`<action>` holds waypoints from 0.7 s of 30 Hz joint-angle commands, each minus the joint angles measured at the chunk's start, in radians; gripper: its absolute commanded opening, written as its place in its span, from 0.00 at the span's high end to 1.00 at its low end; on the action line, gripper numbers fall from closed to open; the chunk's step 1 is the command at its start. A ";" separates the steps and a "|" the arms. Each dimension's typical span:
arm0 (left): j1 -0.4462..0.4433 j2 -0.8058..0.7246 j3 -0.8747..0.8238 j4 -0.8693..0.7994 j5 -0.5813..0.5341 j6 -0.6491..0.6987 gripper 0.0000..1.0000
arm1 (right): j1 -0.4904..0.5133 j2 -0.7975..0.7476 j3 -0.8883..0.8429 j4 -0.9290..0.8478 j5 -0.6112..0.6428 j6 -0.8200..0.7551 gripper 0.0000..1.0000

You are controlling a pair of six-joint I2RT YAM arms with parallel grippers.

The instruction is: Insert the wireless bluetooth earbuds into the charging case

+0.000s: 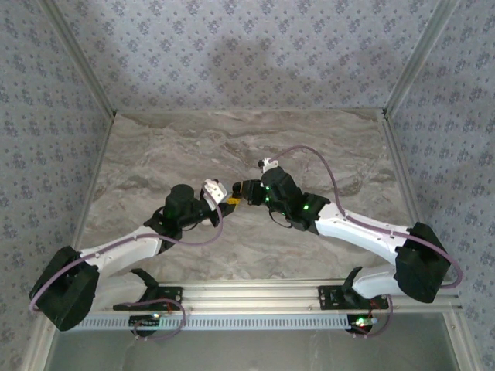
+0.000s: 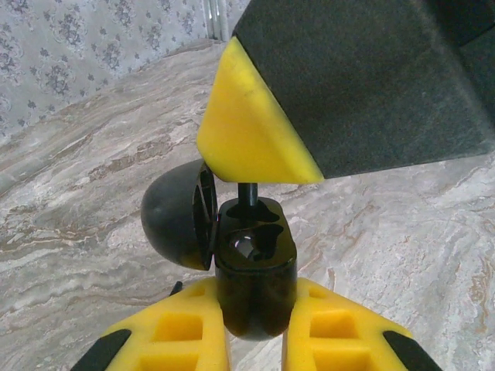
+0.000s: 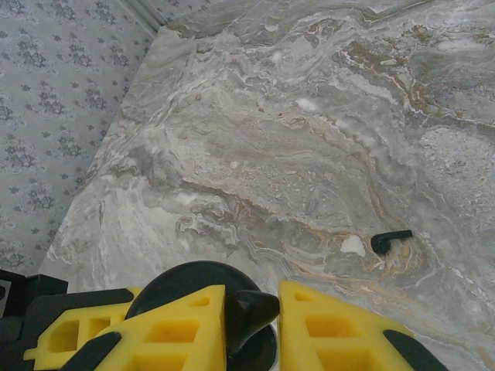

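Observation:
The charging case [image 2: 255,267] is glossy black, not white. It stands upright with its domed lid [image 2: 174,220] swung open to the left. My left gripper [image 2: 255,297] is shut on its body. My right gripper [image 3: 251,297] is shut on a black earbud [image 3: 251,309] directly over the case. That earbud's stem [image 2: 247,192] reaches down into the case's far socket, under the right gripper's yellow finger [image 2: 251,131]. A second black earbud [image 3: 390,240] lies loose on the marble. In the top view the two grippers [image 1: 236,197] meet mid-table.
The marble tabletop [image 3: 309,139] stretches away on all sides. Patterned walls [image 1: 247,54] close it in at the back and sides. A metal rail [image 1: 255,292] runs along the near edge by the arm bases.

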 commanded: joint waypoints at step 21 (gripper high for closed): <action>-0.004 -0.057 0.000 0.060 -0.034 -0.002 0.91 | 0.039 0.020 0.027 -0.032 -0.075 -0.007 0.77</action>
